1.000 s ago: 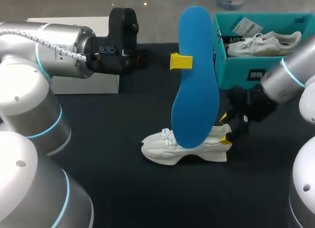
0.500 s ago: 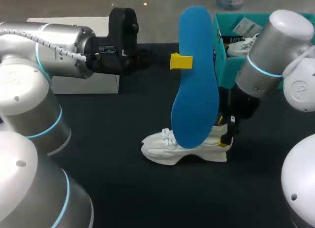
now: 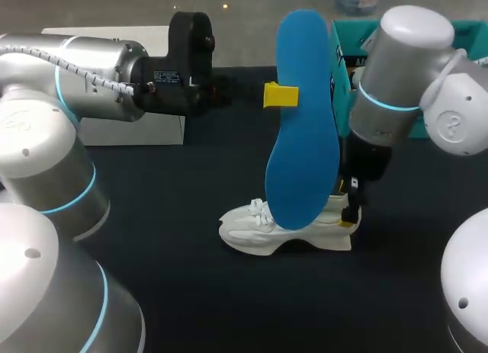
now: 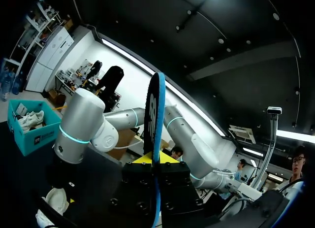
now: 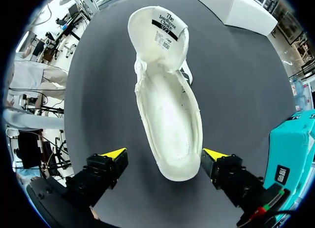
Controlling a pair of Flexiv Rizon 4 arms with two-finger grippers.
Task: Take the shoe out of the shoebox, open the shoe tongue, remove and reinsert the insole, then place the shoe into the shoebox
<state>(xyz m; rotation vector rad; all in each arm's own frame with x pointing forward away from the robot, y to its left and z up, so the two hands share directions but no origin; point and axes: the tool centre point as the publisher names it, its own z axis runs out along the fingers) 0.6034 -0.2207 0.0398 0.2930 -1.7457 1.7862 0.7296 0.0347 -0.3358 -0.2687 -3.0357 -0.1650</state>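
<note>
Insole (image 3: pixel 303 124) stands upright mid-frame, pinched by the left gripper (image 4: pixel 155 159), clear of the white shoe (image 5: pixel 167 105); right gripper (image 5: pixel 165 156) straddles its heel, spread wide, probably to steady it.

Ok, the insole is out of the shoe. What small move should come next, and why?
Probably the right gripper should close on the heel of the shoe. Its open fingers stand on either side of the heel, and the shoe is empty inside, while the left gripper holds the insole upright. Steadying the shoe first should ease reinsertion.
</note>
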